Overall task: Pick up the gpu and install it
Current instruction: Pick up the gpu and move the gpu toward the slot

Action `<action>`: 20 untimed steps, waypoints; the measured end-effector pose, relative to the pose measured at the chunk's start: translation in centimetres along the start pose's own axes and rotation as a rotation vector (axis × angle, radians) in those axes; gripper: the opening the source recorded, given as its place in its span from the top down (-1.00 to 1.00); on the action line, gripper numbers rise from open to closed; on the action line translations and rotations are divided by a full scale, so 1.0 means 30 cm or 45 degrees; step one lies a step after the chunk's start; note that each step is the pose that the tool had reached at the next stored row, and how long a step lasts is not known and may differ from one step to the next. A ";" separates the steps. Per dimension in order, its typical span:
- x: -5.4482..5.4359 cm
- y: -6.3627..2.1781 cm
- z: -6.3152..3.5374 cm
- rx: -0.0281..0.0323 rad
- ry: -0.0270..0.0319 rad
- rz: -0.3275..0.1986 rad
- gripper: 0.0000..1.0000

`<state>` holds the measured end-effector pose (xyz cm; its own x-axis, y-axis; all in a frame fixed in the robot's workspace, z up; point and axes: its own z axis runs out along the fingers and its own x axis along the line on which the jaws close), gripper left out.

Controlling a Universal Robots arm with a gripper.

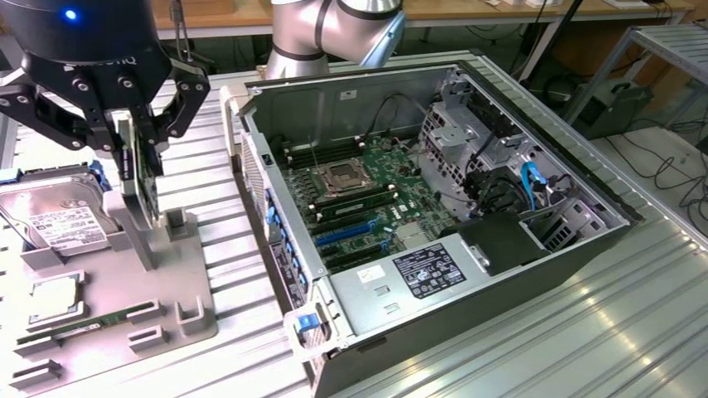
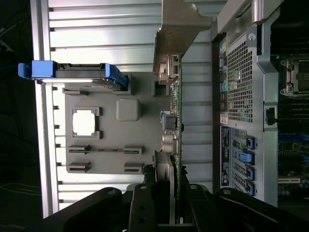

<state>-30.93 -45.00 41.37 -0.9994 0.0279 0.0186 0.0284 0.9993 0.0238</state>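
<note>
The gpu is a thin green card seen edge-on, standing upright over the grey holder tray at the exterior view's left. My gripper is shut on its upper edge, one finger on each face. In the wrist view the gpu runs away from my gripper, ending in its silver metal bracket. I cannot tell if its lower edge is clear of the tray's grey posts. The open computer case lies to the exterior view's right, with blue card slots on its motherboard.
On the tray sit a silver hard drive with a white label and blue rails, a square processor and a narrow memory stick. The case's side wall stands close beside the tray. Ribbed metal tabletop surrounds both.
</note>
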 end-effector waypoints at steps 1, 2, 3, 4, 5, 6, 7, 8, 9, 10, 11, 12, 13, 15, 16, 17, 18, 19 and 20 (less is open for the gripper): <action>0.000 0.000 -0.001 0.0000 0.0000 0.000 0.44; 0.000 0.000 -0.001 0.0000 -0.0002 0.000 0.44; -0.001 0.000 -0.001 0.0003 -0.0001 0.000 0.44; -0.002 0.000 -0.001 0.0005 0.0000 0.000 0.44; -0.004 0.000 -0.002 0.0007 0.0002 0.000 0.44; -0.006 0.000 -0.001 0.0006 0.0000 0.000 0.44; -0.009 0.000 -0.001 0.0004 -0.0001 0.000 0.44; -0.012 0.000 -0.001 0.0004 -0.0001 0.000 0.44; -0.015 0.000 -0.001 0.0004 -0.0002 0.000 0.44; -0.018 0.001 -0.001 0.0004 -0.0001 0.000 0.44; -0.020 0.001 -0.001 0.0004 -0.0001 0.000 0.44; -0.022 0.001 -0.001 0.0004 -0.0001 0.000 0.44; -0.025 0.001 -0.002 0.0005 -0.0001 0.000 0.44; -0.030 0.001 -0.002 0.0004 -0.0001 0.000 0.44; -0.033 0.001 -0.002 0.0004 -0.0001 0.000 0.44; -0.035 0.001 -0.002 0.0004 -0.0001 0.000 0.44; -0.039 0.001 -0.002 0.0003 -0.0001 0.000 0.44; -0.041 0.001 -0.002 0.0002 -0.0001 0.000 0.44; -0.044 0.001 -0.002 0.0002 -0.0001 0.000 0.44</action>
<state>-29.62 -45.00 41.40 -0.9994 0.0279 0.0186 0.0284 0.9993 0.0236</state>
